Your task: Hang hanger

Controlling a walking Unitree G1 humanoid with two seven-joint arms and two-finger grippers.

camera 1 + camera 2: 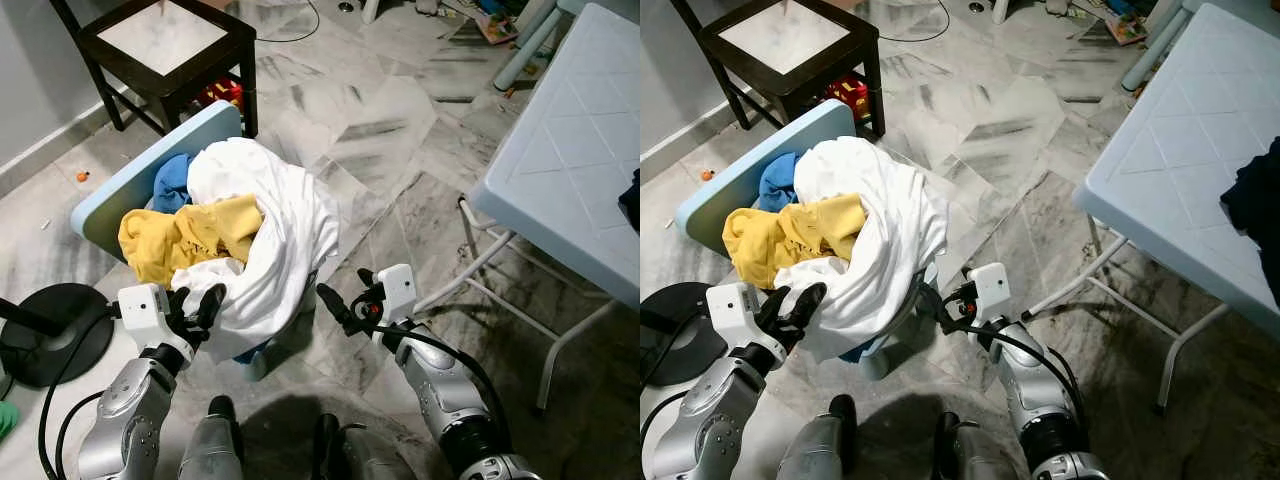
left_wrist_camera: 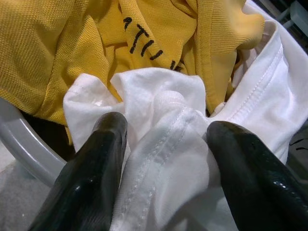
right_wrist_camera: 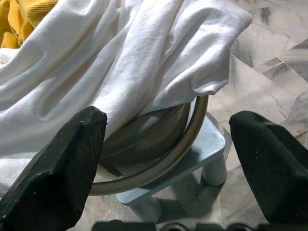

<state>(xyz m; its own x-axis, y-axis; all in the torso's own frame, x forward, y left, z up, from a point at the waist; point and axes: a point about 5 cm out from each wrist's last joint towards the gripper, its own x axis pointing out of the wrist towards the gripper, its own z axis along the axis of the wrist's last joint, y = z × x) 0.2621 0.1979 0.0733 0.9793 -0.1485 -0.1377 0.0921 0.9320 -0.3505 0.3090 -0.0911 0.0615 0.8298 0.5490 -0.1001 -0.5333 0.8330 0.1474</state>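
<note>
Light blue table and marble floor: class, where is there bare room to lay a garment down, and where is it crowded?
Free: most of the light blue table top, apart from a dark item at its right edge, and the marble floor between table and basket. Crowded: the basket, heaped with a white garment, a yellow shirt and blue cloth.

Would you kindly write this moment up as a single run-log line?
left gripper: open around fold of white garment | right gripper: open, near basket rim | yellow shirt: in basket | hanger: unseen

White shirt [image 1: 285,235], yellow shirt [image 1: 185,240], dark stool [image 1: 165,50], folding table [image 1: 575,150]
</note>
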